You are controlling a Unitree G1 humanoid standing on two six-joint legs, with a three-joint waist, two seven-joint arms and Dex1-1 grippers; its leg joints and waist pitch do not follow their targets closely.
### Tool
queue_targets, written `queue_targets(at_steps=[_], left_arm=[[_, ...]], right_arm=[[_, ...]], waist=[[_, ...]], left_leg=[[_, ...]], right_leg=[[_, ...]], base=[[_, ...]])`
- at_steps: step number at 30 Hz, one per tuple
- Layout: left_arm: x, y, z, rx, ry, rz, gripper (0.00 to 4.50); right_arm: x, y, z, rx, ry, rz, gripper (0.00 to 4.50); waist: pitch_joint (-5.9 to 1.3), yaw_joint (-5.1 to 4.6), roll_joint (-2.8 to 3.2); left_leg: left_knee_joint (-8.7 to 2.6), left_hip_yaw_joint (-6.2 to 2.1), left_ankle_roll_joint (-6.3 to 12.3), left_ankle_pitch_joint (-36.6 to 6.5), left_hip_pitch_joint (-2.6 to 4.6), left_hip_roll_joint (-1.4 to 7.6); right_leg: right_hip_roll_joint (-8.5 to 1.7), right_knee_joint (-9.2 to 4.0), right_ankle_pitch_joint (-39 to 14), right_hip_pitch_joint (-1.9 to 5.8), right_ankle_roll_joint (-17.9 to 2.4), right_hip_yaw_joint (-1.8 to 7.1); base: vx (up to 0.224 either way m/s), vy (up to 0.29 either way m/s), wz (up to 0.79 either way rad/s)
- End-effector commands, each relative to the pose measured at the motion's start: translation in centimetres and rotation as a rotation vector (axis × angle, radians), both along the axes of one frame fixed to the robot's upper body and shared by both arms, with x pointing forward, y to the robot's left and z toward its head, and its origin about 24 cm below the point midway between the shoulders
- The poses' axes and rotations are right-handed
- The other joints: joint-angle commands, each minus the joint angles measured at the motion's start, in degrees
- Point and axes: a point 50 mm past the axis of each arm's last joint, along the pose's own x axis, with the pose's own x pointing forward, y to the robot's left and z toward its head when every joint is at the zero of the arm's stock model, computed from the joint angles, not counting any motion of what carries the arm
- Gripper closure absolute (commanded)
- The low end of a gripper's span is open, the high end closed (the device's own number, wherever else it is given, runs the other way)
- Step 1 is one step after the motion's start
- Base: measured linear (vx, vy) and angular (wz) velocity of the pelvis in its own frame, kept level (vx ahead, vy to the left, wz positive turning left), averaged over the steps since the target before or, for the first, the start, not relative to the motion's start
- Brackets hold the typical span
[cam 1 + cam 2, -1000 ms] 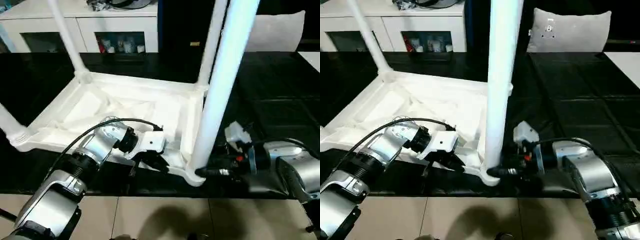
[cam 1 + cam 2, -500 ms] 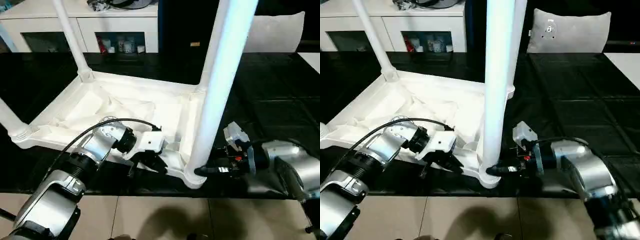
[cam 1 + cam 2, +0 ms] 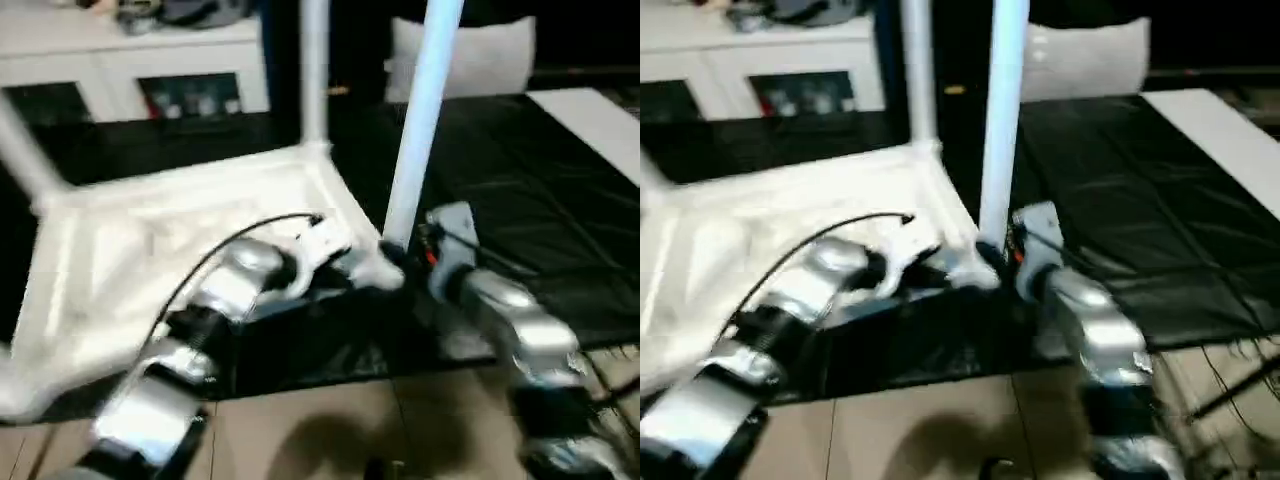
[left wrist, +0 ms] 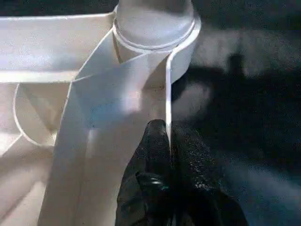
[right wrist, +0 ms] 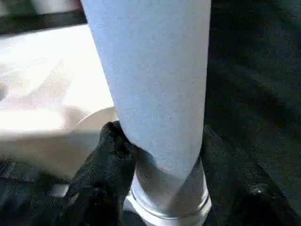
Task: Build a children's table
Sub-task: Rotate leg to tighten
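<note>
The children's table (image 3: 150, 250) lies upside down on the black work surface (image 3: 520, 180), its legs pointing up. The near right leg (image 3: 420, 120) stands in its corner socket (image 4: 155, 28). My left gripper (image 4: 168, 141) is shut on the thin rim of the table top just beside that socket. My right gripper (image 5: 160, 155) sits at the foot of the same leg (image 5: 155, 84), one black finger (image 5: 113, 150) pressed against its side and the leg between the jaws. Another leg (image 3: 313, 70) rises at the far corner.
A white cabinet with glass doors (image 3: 150, 60) stands behind the work surface. A grey cushion (image 3: 470, 55) lies at the back right, and a white surface (image 3: 600, 110) at the far right. Tiled floor (image 3: 330, 430) shows below the near edge.
The whole head view has swung and blurred, so the camera moved. My right gripper's fingers have drawn in around the foot of the leg. The left gripper keeps its hold on the rim.
</note>
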Motion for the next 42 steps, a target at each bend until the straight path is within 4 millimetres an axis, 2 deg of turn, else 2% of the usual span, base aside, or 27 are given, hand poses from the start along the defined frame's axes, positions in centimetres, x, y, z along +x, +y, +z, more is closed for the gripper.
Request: queue_targets(at_steps=[1,3,5,6,8,9,10,12,13,14,15,18,19,20,23,25,26,27,29,30,31,32,33,34,38,39,42], left_arm=[[0.3,-3.3,2.9,-0.101,-0.093,-0.030,4.50],[0.2,-3.7,2.9,-0.099,-0.096,-0.028,4.50],[0.1,-3.7,2.7,-0.083,-0.103,-0.032,4.50],[0.2,-3.2,2.5,-0.065,-0.108,-0.036,4.50],[0.2,-2.8,2.4,-0.054,-0.110,-0.038,4.50],[0.2,-2.3,2.2,-0.041,-0.119,-0.052,4.50],[0.2,-2.2,2.2,-0.040,-0.120,-0.053,4.50],[0.2,-1.6,1.9,-0.027,-0.136,-0.082,4.50],[0.0,-1.0,1.7,-0.033,-0.122,-0.117,4.50],[-0.1,-0.8,1.6,-0.031,-0.123,-0.136,4.50],[-0.2,-0.6,1.6,-0.029,-0.122,-0.147,4.50],[-0.7,0.6,1.3,0.000,-0.102,-0.246,4.50],[-0.8,0.9,1.2,0.015,-0.093,-0.268,4.50],[-0.8,1.2,1.1,0.024,-0.088,-0.281,4.50],[-1.5,2.0,1.0,0.039,-0.077,-0.417,4.50],[-2.0,2.5,1.0,0.052,-0.063,-0.502,4.50],[-2.2,2.7,1.0,0.060,-0.046,-0.546,4.50],[-2.4,2.9,1.0,0.063,-0.035,-0.576,4.50],[-2.6,3.0,1.0,0.072,-0.027,-0.607,4.50],[-2.9,3.2,1.1,0.088,-0.015,-0.659,4.50],[-3.0,3.3,1.1,0.100,-0.008,-0.683,4.50],[-3.1,3.4,1.1,0.112,-0.006,-0.703,4.50],[-3.2,3.5,1.1,0.121,-0.005,-0.726,4.50],[-3.2,3.6,1.2,0.130,-0.003,-0.743,4.50],[-3.4,3.7,1.2,0.147,0.002,-0.785,4.50],[-3.4,3.8,1.3,0.154,0.004,-0.802,4.50],[-3.4,3.7,1.4,0.157,0.001,-0.812,4.50]], right_arm=[[0.3,1.7,-1.2,-0.004,0.056,-0.029,2.24],[0.5,1.9,-1.0,-0.008,0.030,-0.037,1.89],[0.5,1.7,-0.7,-0.008,0.002,-0.041,1.87],[0.2,1.2,-0.4,-0.019,-0.036,-0.010,1.72],[-0.1,0.9,-0.1,-0.022,-0.058,0.017,1.49],[-0.4,0.3,0.1,-0.035,-0.082,0.052,1.46],[-0.4,0.2,0.1,-0.036,-0.083,0.055,1.43],[-0.8,-0.8,0.3,-0.040,-0.098,0.104,1.20],[-1.2,-2.0,0.5,-0.045,-0.110,0.157,1.03],[-1.4,-2.6,0.6,-0.057,-0.115,0.182,1.03],[-1.4,-2.9,0.6,-0.065,-0.117,0.196,1.02],[-2.3,-5.1,0.9,-0.111,-0.118,0.335,0.67],[-2.5,-5.6,1.1,-0.105,-0.111,0.371,0.59],[-2.6,-5.8,1.2,-0.100,-0.105,0.393,0.57],[-3.4,-6.6,1.6,-0.104,-0.085,0.544,0.57],[-3.8,-6.8,1.8,-0.096,-0.075,0.633,0.57],[-3.9,-6.8,1.9,-0.090,-0.072,0.671,0.74],[-4.0,-6.8,2.0,-0.086,-0.071,0.699,0.74],[-4.3,-6.7,2.0,-0.079,-0.050,0.753,1.01],[-4.8,-6.5,1.9,-0.073,-0.002,0.842,1.09],[-5.0,-6.4,1.8,-0.072,0.018,0.883,1.21],[-5.1,-6.2,1.8,-0.073,0.023,0.908,1.21],[-5.1,-6.1,1.8,-0.061,0.035,0.933,1.45],[-5.2,-5.9,1.8,-0.050,0.046,0.957,1.45],[-5.3,-5.3,1.7,-0.036,0.063,1.013,1.77],[-5.3,-5.0,1.6,-0.035,0.068,1.037,1.95],[-5.4,-4.6,1.5,-0.018,0.096,1.079,2.10]], waist=[[-3.85,-0.40,0.31],[-4.21,-0.62,-0.13],[-4.37,-0.37,-0.18],[-4.45,-0.05,-0.34],[-4.54,0.62,-0.63],[-4.62,1.02,-0.56],[-4.62,1.11,-0.50],[-4.77,1.89,-0.57],[-4.64,2.10,-0.50],[-4.66,2.46,-0.55],[-4.51,2.78,-0.44],[-4.19,3.55,-0.44],[-4.16,3.59,-0.58],[-4.09,3.84,-0.43],[-4.07,4.36,-0.57],[-4.18,4.81,-0.69],[-4.17,5.02,-0.89],[-4.22,5.39,-0.67],[-4.30,5.82,-0.72],[-4.31,6.31,-0.91],[-4.27,6.49,-0.82],[-4.28,6.72,-1.05],[-4.29,6.98,-0.88],[-4.23,6.98,-1.14],[-4.07,7.54,-1.19],[-4.09,7.53,-1.24],[-3.94,7.56,-1.28]], left_leg=[[-4.20,-0.23,4.20,-20.51,-0.13,-0.09],[-4.12,0.01,5.03,-17.93,-0.52,-0.15],[-4.02,0.17,5.92,-14.38,-0.80,-0.07],[-3.90,0.35,6.65,-12.23,-0.87,-0.11],[-3.66,0.62,7.83,-10.32,-1.00,-0.19],[-3.61,0.50,8.34,-8.98,-1.16,-0.15],[-3.54,0.54,8.72,-8.51,-1.17,-0.11],[-3.31,0.62,9.80,-6.58,-1.31,-0.07],[-3.33,0.63,9.98,-6.43,-1.29,-0.05],[-3.29,0.65,10.35,-6.10,-1.32,0.00],[-3.38,0.68,10.53,-6.70,-1.17,0.18],[-3.69,0.75,9.14,-10.00,-0.81,0.42],[-3.73,0.80,9.07,-10.53,-0.81,0.39],[-3.80,0.81,8.76,-11.25,-0.63,0.52],[-3.87,0.79,8.57,-12.28,-0.54,0.54],[-3.89,0.83,8.60,-11.32,-0.50,0.74],[-3.87,0.95,8.65,-10.99,-0.44,0.85],[-3.91,0.95,8.60,-10.52,-0.38,0.98],[-3.89,0.96,8.60,-9.67,-0.40,1.08],[-3.84,1.07,8.79,-9.17,-0.28,1.11],[-3.91,1.05,8.93,-9.10,-0.27,1.23],[-3.85,1.19,8.99,-8.80,-0.34,1.27],[-3.83,1.16,8.95,-8.65,-0.39,1.22],[-3.86,1.20,8.87,-8.68,-0.45,1.21],[-3.98,1.26,7.51,-9.67,-0.30,1.16],[-4.02,1.24,7.15,-9.87,-0.35,1.12],[-4.03,1.33,6.60,-10.73,-0.25,1.00]], right_leg=[[-2.33,-4.36,-29.14,3.55,-4.28,0.59],[-2.45,-3.91,-26.46,3.73,-5.73,1.07],[-2.62,-3.27,-22.92,3.81,-7.60,1.69],[-2.54,-2.82,-20.61,3.81,-8.71,1.94],[-2.44,-2.20,-18.48,3.82,-9.67,2.20],[-2.49,-1.78,-17.34,4.08,-9.96,2.25],[-2.45,-1.64,-16.60,3.99,-10.17,2.34],[-2.48,-1.10,-14.11,4.14,-10.83,2.52],[-2.48,-1.08,-14.06,4.04,-10.94,2.53],[-2.42,-1.03,-13.97,4.16,-10.80,2.56],[-2.42,-1.15,-14.84,3.94,-10.81,2.59],[-2.36,-1.52,-18.72,3.79,-10.08,2.61],[-2.36,-1.65,-19.27,3.84,-10.01,2.65],[-2.39,-1.65,-19.79,3.62,-10.08,2.78],[-2.46,-1.74,-20.79,3.61,-9.90,2.76],[-2.55,-1.42,-19.94,3.54,-10.22,2.95],[-2.55,-1.35,-19.23,3.38,-10.72,3.03],[-2.61,-1.12,-18.67,3.42,-11.15,3.06],[-2.57,-0.83,-17.52,3.45,-11.49,3.09],[-2.55,-0.72,-17.16,3.38,-11.65,3.17],[-2.59,-0.66,-17.03,3.38,-11.81,3.23],[-2.63,-0.55,-16.59,3.31,-11.92,3.37],[-2.71,-0.50,-16.79,3.31,-11.89,3.34],[-2.69,-0.58,-17.04,3.31,-11.75,3.35],[-2.74,-0.86,-20.23,3.17,-10.56,3.38],[-2.71,-0.81,-20.77,3.21,-10.26,3.37],[-2.75,-1.12,-23.13,3.09,-9.32,3.36]], base=[[0.000,0.000,0.00],[0.000,0.000,0.00],[0.000,0.000,0.00],[0.000,0.000,0.00],[0.035,-0.018,0.05],[0.000,0.000,0.00],[0.000,0.000,0.00],[0.000,0.000,0.00],[0.000,0.000,0.00],[0.000,0.000,0.00],[0.000,0.000,0.00],[0.000,0.000,0.00],[0.000,0.000,0.00],[0.000,0.000,0.00],[0.000,0.000,0.00],[0.000,0.000,0.00],[0.000,0.000,0.00],[0.000,0.000,0.00],[0.000,0.000,0.00],[0.000,0.000,0.00],[0.000,0.000,0.00],[0.000,0.000,0.00],[0.000,0.000,0.00],[0.000,0.000,0.00],[0.000,0.000,0.00],[0.000,0.000,0.00],[0.000,0.000,0.00]])
